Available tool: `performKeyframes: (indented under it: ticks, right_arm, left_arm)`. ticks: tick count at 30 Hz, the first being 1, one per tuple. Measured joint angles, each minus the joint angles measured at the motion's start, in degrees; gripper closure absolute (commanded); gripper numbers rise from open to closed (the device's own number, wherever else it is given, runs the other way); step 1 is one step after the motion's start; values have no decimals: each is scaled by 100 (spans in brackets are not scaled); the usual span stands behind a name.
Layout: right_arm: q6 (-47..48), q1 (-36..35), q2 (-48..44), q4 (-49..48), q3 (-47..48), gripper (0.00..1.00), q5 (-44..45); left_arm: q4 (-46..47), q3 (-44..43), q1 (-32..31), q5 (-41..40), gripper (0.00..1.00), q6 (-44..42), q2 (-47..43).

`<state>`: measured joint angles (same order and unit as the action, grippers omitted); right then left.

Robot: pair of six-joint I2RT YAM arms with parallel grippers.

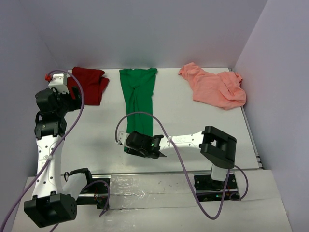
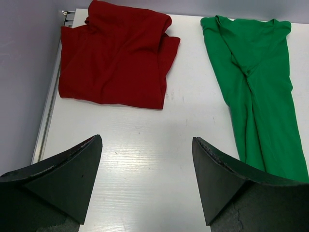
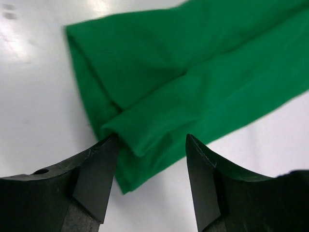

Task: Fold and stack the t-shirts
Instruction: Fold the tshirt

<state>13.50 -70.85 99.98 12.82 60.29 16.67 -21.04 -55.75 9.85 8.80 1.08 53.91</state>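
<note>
Both open: right gripper [image 3: 152, 145] over the green t-shirt [image 1: 138, 99], at its six o'clock hem; left gripper [image 2: 147, 145] empty near the red t-shirt [image 1: 89, 84] at ten. Pinch only the top layer and the fold could peel apart.

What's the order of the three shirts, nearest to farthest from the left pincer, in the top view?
1. Red shirt, far left, beside the pincer.
2. Green shirt, middle.
3. Pink shirt, far right.

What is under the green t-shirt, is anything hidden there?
Only the white table shows around the green t-shirt. It is folded lengthwise, cloth over cloth; anything beneath those layers is covered.
</note>
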Motion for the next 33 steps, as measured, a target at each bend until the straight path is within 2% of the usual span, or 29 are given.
performKeyframes:
  ticks: [5, 7, 8, 10, 11, 25, 33]
  right_arm:
    - [146, 11, 181, -173, -44, 38, 715]
    - [199, 11, 181, -190, -76, 43, 903]
    - [216, 11, 181, -205, -81, 49, 970]
    - [271, 11, 181, -236, -81, 96, 1086]
    - [282, 11, 181, -249, -83, 100, 1119]
    - [525, -52, 546, -251, 7, 100, 1152]
    - [1237, -562, 796, -857, 166, 100, 1596]
  left_arm:
    - [33, 2, 11, 4, 16, 0, -48]
    - [31, 2, 13, 4, 16, 0, -46]
    - [33, 2, 13, 4, 16, 0, -46]
    - [33, 2, 17, 9, 16, 0, -46]
    - [31, 2, 24, 17, 16, 0, -46]
    - [33, 2, 68, 101, 16, 17, -44]
    - [33, 2, 87, 138, 16, 20, -44]
